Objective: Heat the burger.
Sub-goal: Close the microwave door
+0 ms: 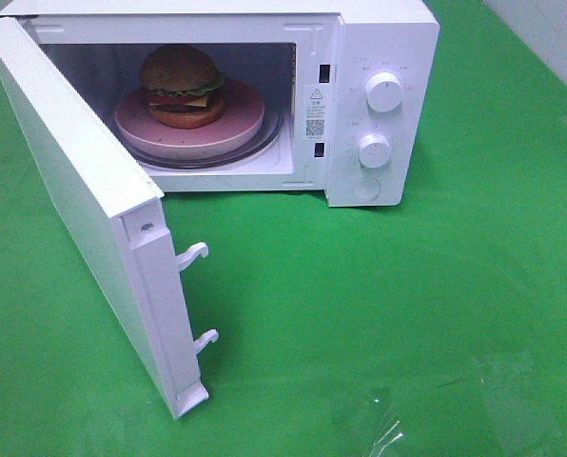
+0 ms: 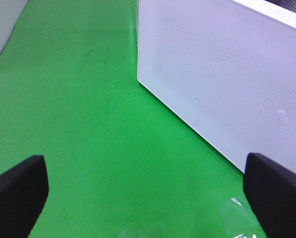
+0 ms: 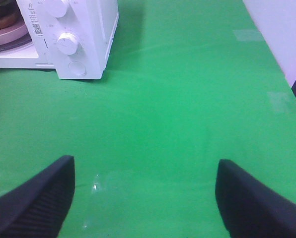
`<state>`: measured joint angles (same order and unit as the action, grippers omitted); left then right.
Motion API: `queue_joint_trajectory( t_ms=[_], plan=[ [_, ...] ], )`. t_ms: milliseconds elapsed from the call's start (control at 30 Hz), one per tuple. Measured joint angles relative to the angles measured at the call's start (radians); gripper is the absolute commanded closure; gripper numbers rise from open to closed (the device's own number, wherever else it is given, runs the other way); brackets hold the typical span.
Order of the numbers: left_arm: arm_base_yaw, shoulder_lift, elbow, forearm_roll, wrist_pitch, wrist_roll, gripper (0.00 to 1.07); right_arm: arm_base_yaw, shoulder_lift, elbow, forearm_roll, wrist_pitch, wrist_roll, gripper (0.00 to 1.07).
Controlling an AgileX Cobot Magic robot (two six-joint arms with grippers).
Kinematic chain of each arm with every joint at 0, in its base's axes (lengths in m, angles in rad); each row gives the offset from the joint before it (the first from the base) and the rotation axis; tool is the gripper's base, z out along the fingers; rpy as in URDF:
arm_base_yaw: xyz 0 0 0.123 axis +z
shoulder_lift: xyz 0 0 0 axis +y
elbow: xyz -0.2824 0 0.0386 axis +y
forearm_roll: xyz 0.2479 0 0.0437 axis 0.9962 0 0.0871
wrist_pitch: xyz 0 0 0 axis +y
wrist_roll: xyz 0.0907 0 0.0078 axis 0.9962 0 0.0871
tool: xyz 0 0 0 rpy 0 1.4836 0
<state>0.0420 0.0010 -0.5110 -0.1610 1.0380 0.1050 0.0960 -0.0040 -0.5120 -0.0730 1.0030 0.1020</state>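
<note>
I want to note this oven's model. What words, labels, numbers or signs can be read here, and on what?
Nothing reads clearly enough to quote.
The sticker on the microwave shows a warning triangle and a QR code; its print is too small to read.
The marks around the upper knob and the lower knob are too blurred to read.
No brand name shows.

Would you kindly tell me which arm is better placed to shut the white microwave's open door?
Left. The left gripper, open, faces the white door panel nearby; the right gripper hovers over green cloth towards the white control knobs.
</note>
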Motion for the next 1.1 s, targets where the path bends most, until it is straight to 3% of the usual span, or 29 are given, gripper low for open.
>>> queue_joint_trajectory(
  t_ms=[1100],
  plan=[
    [0.000,0.000,0.000,0.000,0.000,0.000,0.06,0.000,0.000,0.000,0.000,0.000,0.000,0.34]
  ],
)
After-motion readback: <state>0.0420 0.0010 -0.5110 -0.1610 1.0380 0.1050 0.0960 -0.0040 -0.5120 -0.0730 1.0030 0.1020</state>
